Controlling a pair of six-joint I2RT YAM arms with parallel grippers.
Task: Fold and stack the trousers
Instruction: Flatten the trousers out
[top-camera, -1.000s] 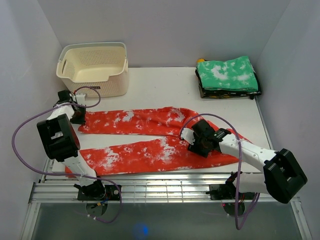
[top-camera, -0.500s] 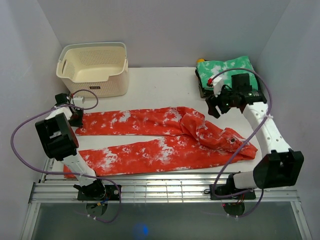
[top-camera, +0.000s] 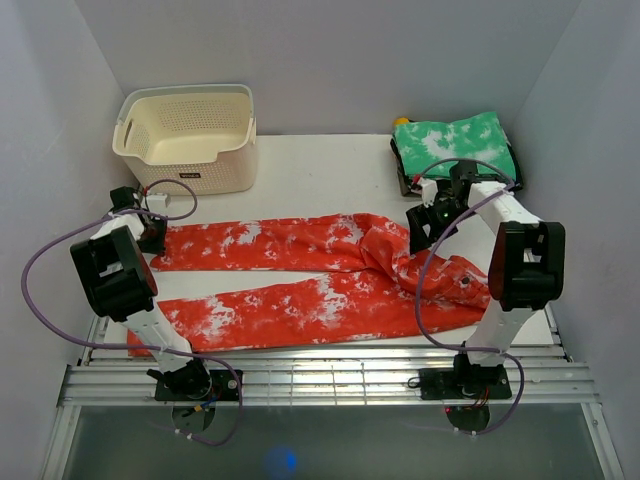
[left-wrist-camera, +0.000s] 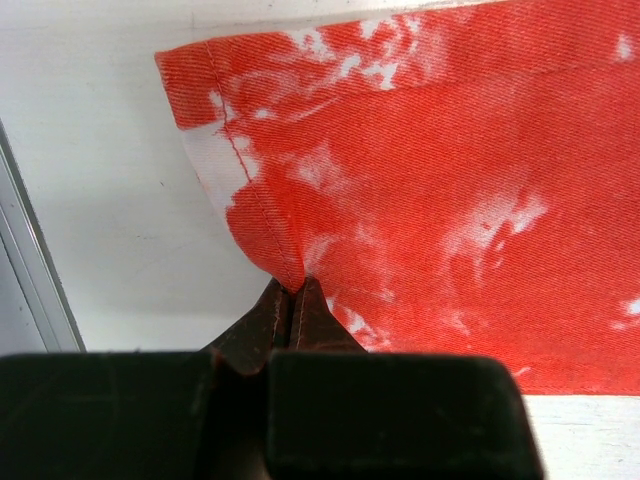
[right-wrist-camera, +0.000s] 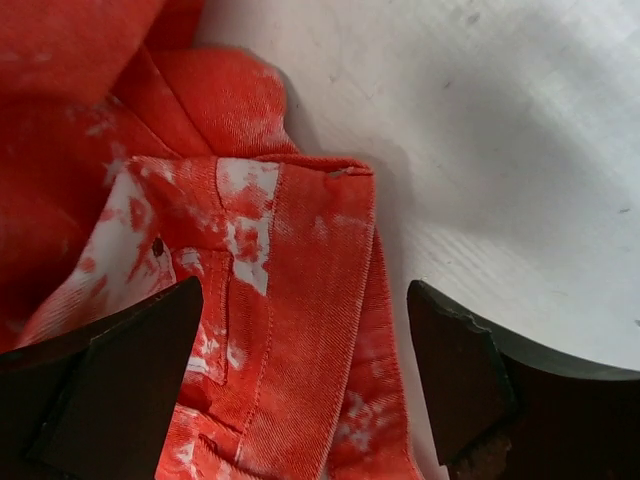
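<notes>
The red-orange tie-dye trousers (top-camera: 300, 300) lie on the white table, both legs stretched to the left and the waist bunched in folds at the right. My left gripper (top-camera: 150, 234) is at the far leg's cuff. In the left wrist view it (left-wrist-camera: 290, 292) is shut on the hem of the trousers (left-wrist-camera: 450, 180), with the cloth pinched into a small peak. My right gripper (top-camera: 426, 222) hovers over the far edge of the bunched waist. In the right wrist view it (right-wrist-camera: 305, 340) is open, and the waistband of the trousers (right-wrist-camera: 310, 280) lies between its fingers (right-wrist-camera: 120, 370), not gripped.
A cream laundry basket (top-camera: 190, 135) stands at the back left. A folded green cloth with white blotches (top-camera: 455, 148) tops a dark stack at the back right. A metal rail (top-camera: 320, 375) runs along the near edge, and white walls close in both sides.
My right arm left the near leg, swung toward the green stack, then came down to the waist with its jaws opening wider. The waist is now bunched. The left gripper has not moved.
</notes>
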